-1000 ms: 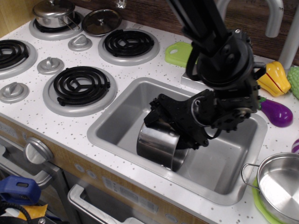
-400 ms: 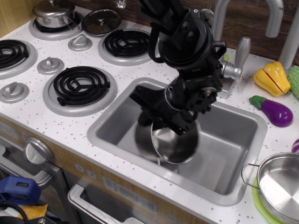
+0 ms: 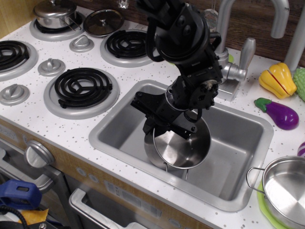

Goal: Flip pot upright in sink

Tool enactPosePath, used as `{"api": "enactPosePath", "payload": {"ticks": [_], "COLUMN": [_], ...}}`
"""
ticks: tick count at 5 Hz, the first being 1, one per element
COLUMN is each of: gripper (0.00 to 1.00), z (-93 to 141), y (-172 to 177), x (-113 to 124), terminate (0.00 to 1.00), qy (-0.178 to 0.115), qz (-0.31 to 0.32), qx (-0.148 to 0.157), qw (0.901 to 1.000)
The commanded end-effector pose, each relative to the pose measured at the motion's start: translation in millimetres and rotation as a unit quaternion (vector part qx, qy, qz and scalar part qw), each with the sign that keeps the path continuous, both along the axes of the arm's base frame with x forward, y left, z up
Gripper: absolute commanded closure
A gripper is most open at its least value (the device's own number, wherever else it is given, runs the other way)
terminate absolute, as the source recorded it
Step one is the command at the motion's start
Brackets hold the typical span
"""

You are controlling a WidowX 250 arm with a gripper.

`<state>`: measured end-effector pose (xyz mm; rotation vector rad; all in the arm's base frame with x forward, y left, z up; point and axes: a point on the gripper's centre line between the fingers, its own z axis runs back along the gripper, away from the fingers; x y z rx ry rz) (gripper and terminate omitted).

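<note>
The shiny steel pot [image 3: 178, 148] is in the grey sink [image 3: 238, 143], left of its middle, tilted with its open mouth facing up and toward the camera; its mirror-like inside shows. A thin wire handle hangs at its lower rim. My black gripper [image 3: 164, 117] reaches down from above and is shut on the pot's far left rim, holding it. The fingertips are partly hidden by the pot's wall.
A wide shallow steel pan [image 3: 286, 188] sits at the right front on a green mat. A toy eggplant [image 3: 281, 113] and yellow pepper [image 3: 279, 78] lie right of the sink. The faucet [image 3: 238, 62] stands behind it. Burners [image 3: 83, 87] and a small lidded pot [image 3: 55, 13] are at left.
The arm swung left and turned the pot from lying on its side to mouth-up; since 0.4 s ago the pot tipped further open toward the camera and shifted slightly right.
</note>
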<state>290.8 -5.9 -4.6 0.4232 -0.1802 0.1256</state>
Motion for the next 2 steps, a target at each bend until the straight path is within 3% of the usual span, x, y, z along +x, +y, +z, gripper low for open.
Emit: {"api": "enactPosePath", "payload": {"ticks": [1, 2], "gripper": [1.0, 1.0], "z": [20.8, 21.2], "y": [-7.8, -11.1], "x": [9.8, 10.2], "terminate": [0.0, 0.0], "qy": [-0.049, -0.054], "qz": [0.025, 0.045], "qx": [-0.065, -0.077], "qw": [0.9964, 0.9945]}}
